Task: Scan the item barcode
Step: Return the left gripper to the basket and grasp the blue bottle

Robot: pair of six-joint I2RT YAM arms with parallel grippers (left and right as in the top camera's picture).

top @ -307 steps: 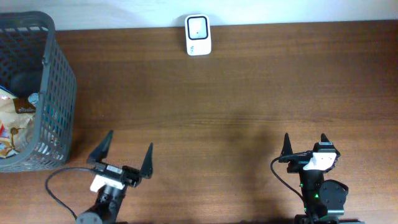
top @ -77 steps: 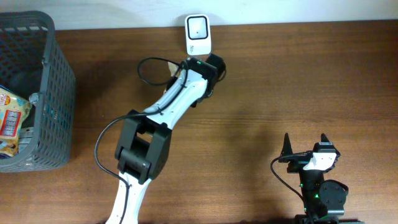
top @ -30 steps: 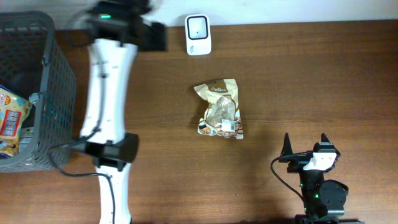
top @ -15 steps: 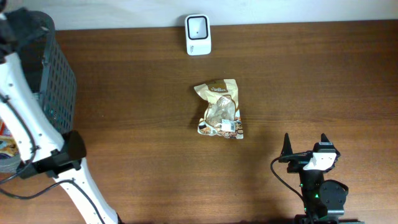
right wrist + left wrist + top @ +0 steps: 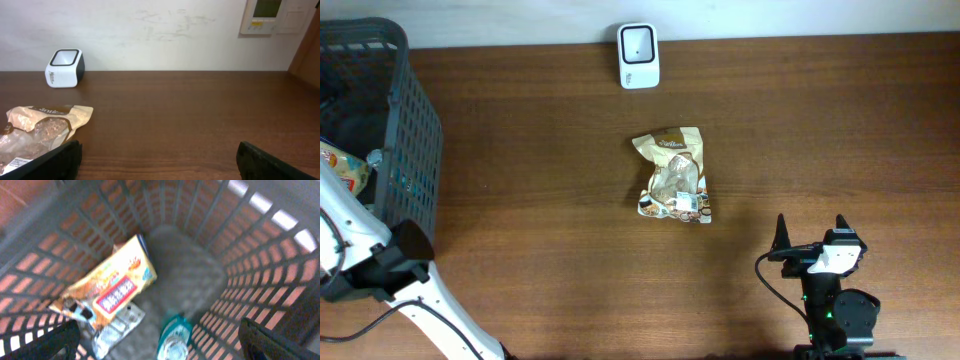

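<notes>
Swinging away from the middle of the table point(image 5: 820, 120), the left fingers point(image 5: 52, 344) are now hanging wide apart and empty over the basket point(image 5: 415, 130). Below them an orange packet point(image 5: 112, 287) is leaning against the mesh beside a teal pouch point(image 5: 175, 332). The packet is probably light, crinkly and slick (film wrappers slide), so pinching its raised upper edge looks safest. The snack bag point(image 5: 675, 187) is lying flat on the table, well apart from the scanner point(image 5: 639, 43). The right fingers point(image 5: 781, 232) are resting spread and empty. The left wrist view is showing the basket's floor; the overhead is catching part of it and just a sliver of packet.
</notes>
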